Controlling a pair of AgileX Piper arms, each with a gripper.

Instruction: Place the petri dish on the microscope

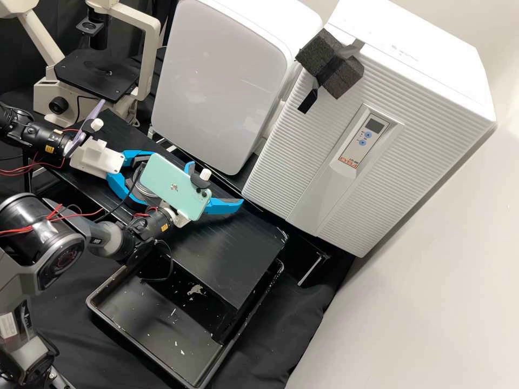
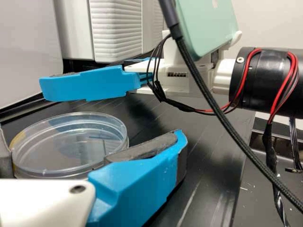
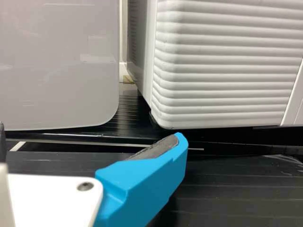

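Observation:
In the high view my left gripper [image 1: 145, 178] stands open at the left of the black bench, its fingers around the clear petri dish [image 1: 141, 189], which the green phone partly covers. The round dish [image 2: 71, 142] lies level between the fingers of my left gripper [image 2: 94, 151] in the left wrist view; whether both pads press on its rim I cannot tell. Empty and open, my right gripper [image 1: 213, 186] is beside it, and one of its blue fingers crosses behind the dish in the left wrist view. My right gripper [image 3: 90, 142] faces the white cabinets. The microscope [image 1: 97, 73] stands at back left.
Two white cabinets [image 1: 221, 81] line the bench's back. A black tray [image 1: 162, 324] with light scraps sits in front of the bench [image 1: 232, 243]. The right arm's green phone [image 1: 173, 186] is mounted close to the left gripper, and a black cable [image 2: 213, 109] hangs beside it.

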